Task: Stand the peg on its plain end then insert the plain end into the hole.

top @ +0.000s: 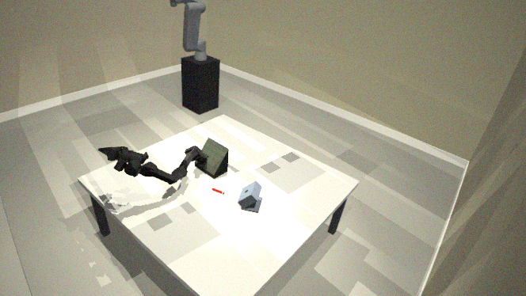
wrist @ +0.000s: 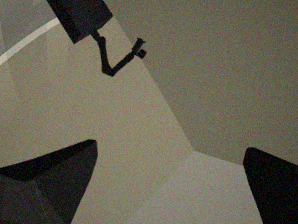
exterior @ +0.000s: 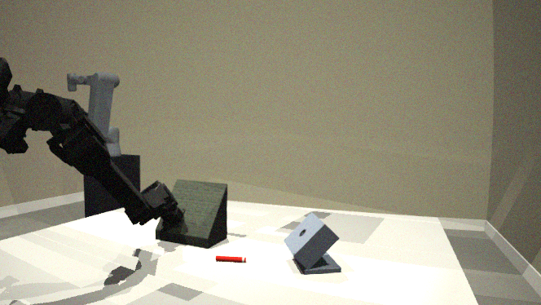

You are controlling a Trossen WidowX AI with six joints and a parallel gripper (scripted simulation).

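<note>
A red peg [top: 217,191] [exterior: 228,258] lies flat on the table [top: 238,245] [exterior: 367,285], with its white band near its right end in the exterior view. The sloped blue-grey panel block [top: 253,195] [exterior: 319,244] stands to the right of the peg; the dark round hole [top: 246,191] [exterior: 302,232] shows in its tilted face, which looks up and to the left. My gripper [top: 104,151] [wrist: 173,153] is raised at the left, far from peg and panel, and points away from them. In the wrist view its two dark fingers stand wide apart with nothing between them.
A dark green wedge [top: 215,156] [exterior: 197,208] stands behind the peg, close beside the lower part of the black arm. A grey arm [top: 192,29] [exterior: 100,98] stands on a black pedestal [top: 200,85] beyond the table.
</note>
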